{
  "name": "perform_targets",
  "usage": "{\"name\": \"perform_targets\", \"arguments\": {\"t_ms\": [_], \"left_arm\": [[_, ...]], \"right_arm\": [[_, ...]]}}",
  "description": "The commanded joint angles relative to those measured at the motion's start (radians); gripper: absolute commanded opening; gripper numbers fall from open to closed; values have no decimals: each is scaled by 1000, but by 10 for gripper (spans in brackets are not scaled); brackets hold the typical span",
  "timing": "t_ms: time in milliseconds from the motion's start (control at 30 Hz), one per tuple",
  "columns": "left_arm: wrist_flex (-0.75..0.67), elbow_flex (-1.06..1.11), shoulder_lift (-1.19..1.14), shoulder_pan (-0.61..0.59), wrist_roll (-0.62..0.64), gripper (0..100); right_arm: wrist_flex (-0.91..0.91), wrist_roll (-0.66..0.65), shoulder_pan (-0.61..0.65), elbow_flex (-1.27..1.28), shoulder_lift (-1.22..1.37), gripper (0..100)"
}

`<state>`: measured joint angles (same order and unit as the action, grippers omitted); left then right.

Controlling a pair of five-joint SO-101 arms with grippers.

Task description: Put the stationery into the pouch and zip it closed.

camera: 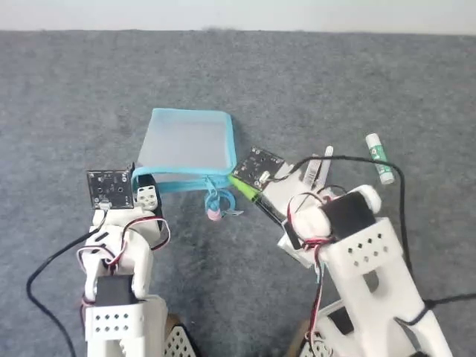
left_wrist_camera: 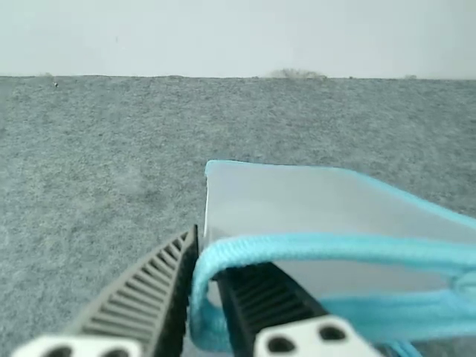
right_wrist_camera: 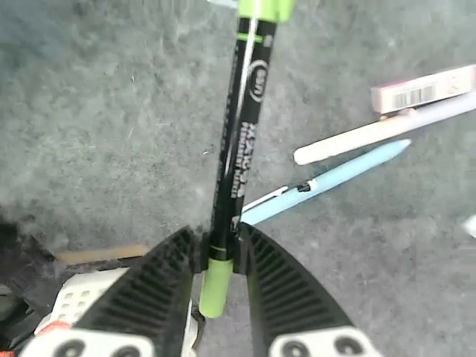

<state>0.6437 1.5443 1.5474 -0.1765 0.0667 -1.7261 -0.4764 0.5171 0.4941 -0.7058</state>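
Left gripper [left_wrist_camera: 201,249]: jaws pressed together on the light-blue trim of the pouch [left_wrist_camera: 312,204], pinching the rim at its corner. In the high view that is the pouch's lower-left corner, left of frame centre.

Pouch [camera: 186,145]: translucent with light-blue edging, its near rim held up off the grey carpet [camera: 74,89], upper centre of the high view. The zipper pull [camera: 214,205], with a blue ring and a pink tag, hangs off the near edge, just below the pouch.

Right gripper [right_wrist_camera: 219,242]: jaws clamped on a black marker [right_wrist_camera: 242,134] with green ends, gripped near one end. A short green stub sticks out behind the jaws. In the high view the marker's green tip [camera: 245,189] sits just beside the pouch's lower-right corner. Can't tell if it touches.

On the carpet, seen from the right wrist: a white pen [right_wrist_camera: 372,132], a light blue pen [right_wrist_camera: 335,178] and a pink block with a barcode [right_wrist_camera: 424,88], all close together.

Glue stick [camera: 379,158]: white and green, right of frame in the high view, well apart from the pouch.
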Motion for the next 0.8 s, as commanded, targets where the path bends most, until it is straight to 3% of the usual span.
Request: {"name": "perform_targets", "arguments": {"t_ms": [0,300,600,667,767], "left_arm": [[-43,-16,-21,3,21,11],[-44,-16,-23,25,23,11],[-43,-16,-23,23,23,11],[-44,-16,-23,29,23,11],[-46,-16,-23,29,23,11]], "right_arm": [[-71,20,8,-189,-82,8],[-70,37,81,-190,-154,7],[-71,-55,-255,-143,-237,7],[-71,-46,-228,-146,-248,7],[-71,5,-68,-149,-265,7]]}}
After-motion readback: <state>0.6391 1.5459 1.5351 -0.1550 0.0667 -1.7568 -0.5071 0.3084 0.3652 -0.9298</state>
